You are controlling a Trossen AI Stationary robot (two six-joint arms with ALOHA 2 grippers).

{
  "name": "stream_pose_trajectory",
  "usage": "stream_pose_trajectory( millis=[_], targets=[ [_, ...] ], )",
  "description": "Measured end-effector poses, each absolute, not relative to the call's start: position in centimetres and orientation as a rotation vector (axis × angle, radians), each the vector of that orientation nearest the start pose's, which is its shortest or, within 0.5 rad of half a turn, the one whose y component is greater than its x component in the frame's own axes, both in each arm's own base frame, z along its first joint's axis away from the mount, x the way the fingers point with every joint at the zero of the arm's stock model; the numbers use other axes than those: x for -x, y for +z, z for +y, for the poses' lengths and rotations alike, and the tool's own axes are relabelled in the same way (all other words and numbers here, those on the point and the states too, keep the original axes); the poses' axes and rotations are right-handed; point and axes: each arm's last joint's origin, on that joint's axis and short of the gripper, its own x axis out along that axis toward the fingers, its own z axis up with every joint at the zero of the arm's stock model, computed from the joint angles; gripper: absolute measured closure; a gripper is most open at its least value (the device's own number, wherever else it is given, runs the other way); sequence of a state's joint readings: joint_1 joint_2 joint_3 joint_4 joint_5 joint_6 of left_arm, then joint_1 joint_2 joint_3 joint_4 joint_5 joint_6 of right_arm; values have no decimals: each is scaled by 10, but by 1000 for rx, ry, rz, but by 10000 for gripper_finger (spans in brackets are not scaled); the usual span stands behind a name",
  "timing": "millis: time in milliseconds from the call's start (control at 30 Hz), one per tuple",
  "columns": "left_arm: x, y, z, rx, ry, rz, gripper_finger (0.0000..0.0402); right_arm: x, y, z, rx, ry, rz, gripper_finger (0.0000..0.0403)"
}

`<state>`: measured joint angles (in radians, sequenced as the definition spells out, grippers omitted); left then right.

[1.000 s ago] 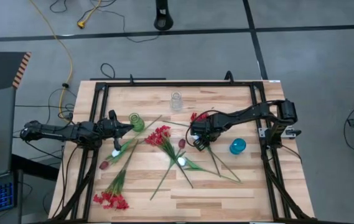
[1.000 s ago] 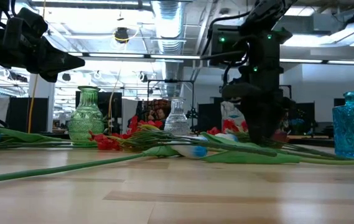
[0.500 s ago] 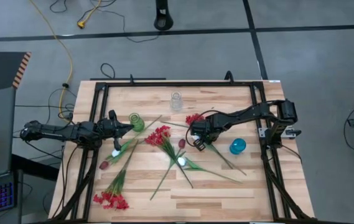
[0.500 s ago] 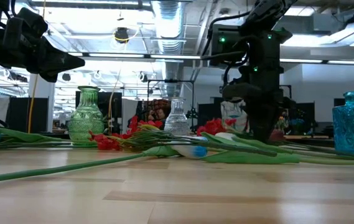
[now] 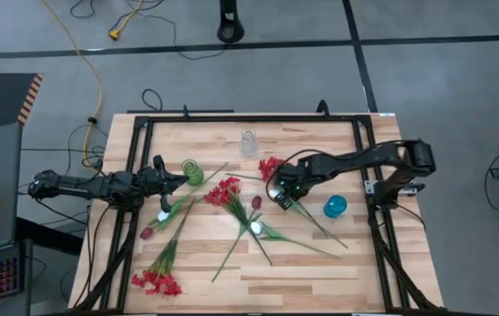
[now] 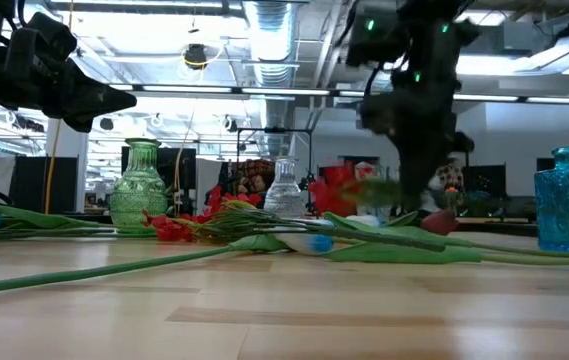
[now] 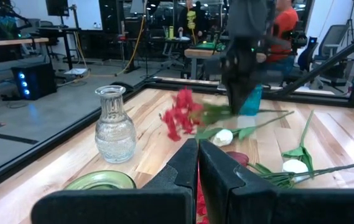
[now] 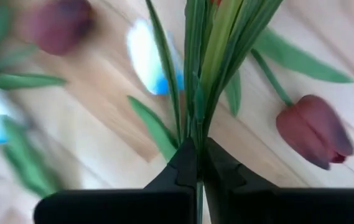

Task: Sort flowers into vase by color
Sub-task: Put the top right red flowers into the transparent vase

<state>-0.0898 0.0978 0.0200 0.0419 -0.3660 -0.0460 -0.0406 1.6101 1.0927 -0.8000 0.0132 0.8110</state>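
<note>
Past our left gripper (image 7: 198,163) — fingers pressed together — we see a clear glass vase (image 7: 115,126), and the right gripper (image 7: 239,102) pinching a red spray's (image 7: 180,114) stem.

Both arms are dark, nearly black, built of slim jointed links with thin black cables running alongside. The right arm (image 5: 354,161) has a blocky dark base housing and small green indicator lights on its upper links. The left gripper (image 7: 198,163) and right gripper (image 8: 197,163) each have two matte black, smooth, wedge-shaped fingers tapering to narrow tips.
</note>
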Motion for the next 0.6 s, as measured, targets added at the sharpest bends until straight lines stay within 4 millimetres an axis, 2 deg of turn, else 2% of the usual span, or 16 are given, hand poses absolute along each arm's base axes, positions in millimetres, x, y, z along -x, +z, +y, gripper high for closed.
stream_pose_trajectory(
  millis=[233,367,600],
  targets=[
    [-101,167,1,38,276,29,401,-276,251,-15,-677,-589,1014,363],
    [-101,167,1,37,277,29,401,-267,278,-16,-654,-590,830,365],
    [-101,167,1,37,277,29,401,-272,325,-21,-485,-492,410,364]
  ],
)
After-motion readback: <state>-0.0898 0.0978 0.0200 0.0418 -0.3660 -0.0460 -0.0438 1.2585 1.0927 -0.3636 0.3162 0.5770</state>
